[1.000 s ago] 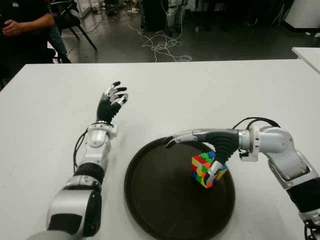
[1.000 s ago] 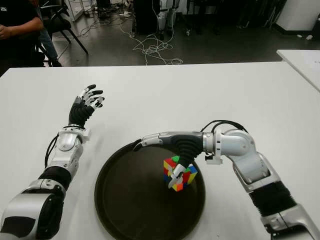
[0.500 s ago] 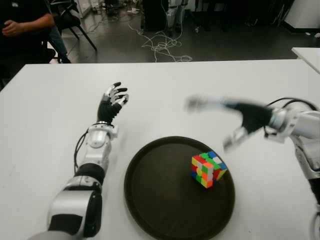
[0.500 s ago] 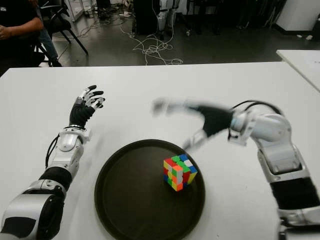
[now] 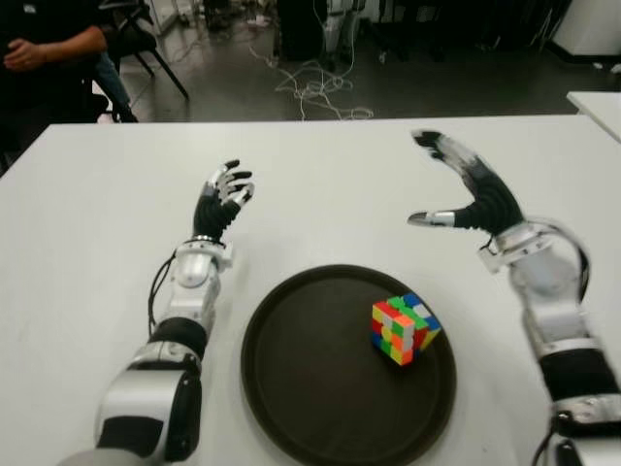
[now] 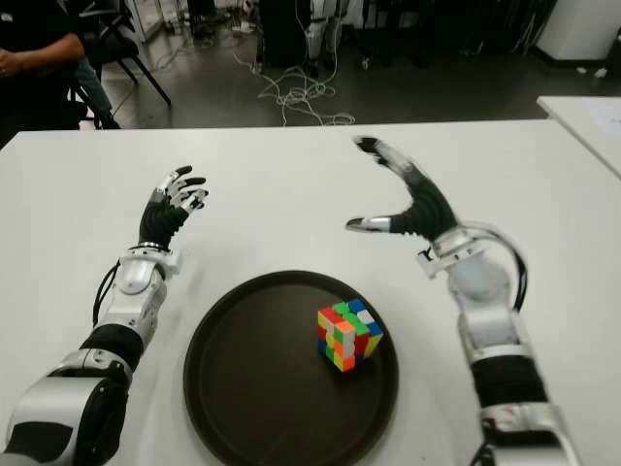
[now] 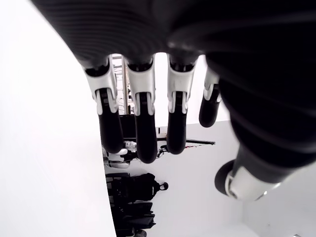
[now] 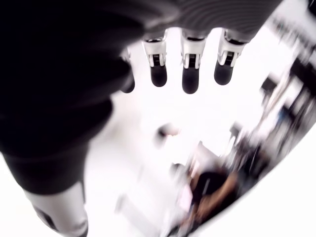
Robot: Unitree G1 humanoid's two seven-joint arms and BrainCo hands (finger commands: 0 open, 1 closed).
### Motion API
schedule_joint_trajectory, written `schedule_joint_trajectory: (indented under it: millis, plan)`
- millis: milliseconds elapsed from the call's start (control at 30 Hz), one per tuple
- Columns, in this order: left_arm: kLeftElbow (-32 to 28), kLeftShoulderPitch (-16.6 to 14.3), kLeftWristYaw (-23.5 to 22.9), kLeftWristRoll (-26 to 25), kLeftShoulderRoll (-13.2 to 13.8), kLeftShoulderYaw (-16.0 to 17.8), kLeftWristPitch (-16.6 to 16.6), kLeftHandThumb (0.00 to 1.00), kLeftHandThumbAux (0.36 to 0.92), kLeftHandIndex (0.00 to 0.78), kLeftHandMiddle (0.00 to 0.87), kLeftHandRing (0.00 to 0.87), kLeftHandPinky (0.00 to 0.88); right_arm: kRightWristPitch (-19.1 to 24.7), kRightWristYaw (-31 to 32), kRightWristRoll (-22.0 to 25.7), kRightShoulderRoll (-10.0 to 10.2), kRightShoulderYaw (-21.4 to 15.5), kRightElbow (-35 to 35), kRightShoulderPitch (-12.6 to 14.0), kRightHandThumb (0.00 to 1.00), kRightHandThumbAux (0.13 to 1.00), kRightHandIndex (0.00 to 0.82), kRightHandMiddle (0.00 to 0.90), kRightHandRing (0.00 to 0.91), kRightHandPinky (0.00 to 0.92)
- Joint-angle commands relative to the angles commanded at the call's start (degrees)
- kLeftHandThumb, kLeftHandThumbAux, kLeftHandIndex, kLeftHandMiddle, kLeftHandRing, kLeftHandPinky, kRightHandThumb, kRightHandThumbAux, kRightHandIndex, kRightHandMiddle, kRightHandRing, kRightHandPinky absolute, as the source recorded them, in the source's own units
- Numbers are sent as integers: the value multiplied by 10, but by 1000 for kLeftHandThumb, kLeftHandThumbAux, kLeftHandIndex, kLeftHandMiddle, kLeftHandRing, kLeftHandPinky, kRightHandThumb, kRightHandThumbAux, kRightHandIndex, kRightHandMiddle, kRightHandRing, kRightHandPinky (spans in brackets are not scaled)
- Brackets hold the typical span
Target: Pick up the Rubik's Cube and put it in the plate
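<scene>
The Rubik's Cube (image 5: 404, 329) sits tilted inside the dark round plate (image 5: 310, 388), right of the plate's middle, with nothing touching it. My right hand (image 5: 464, 192) is raised above the table beyond the plate's far right rim, fingers spread and empty; its wrist view shows straight fingertips (image 8: 190, 81) with nothing between them. My left hand (image 5: 221, 197) stays left of the plate over the white table (image 5: 87, 223), fingers relaxed and holding nothing.
A person (image 5: 44, 49) sits beyond the table's far left corner. Cables (image 5: 310, 87) lie on the floor behind the table. A second white table edge (image 5: 597, 102) shows at the far right.
My right hand let go of the cube inside the plate, then lifted and swung away to the far right, still wide open. The cube stays in the plate. The left hand barely moved.
</scene>
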Motion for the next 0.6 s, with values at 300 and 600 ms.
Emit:
schedule_joint_trajectory:
  millis: [300, 600]
  plan:
    - [-5, 4, -5, -2, 0, 0, -5, 318, 701, 178, 269, 277, 282, 72, -30, 40, 50, -21, -39, -4, 40, 850, 166, 243, 249, 267]
    - [-9, 11, -6, 4, 0, -6, -13, 303, 691, 175, 268, 279, 288, 55, -51, 31, 88, -15, -100, 45, 2, 860, 160, 238, 244, 253]
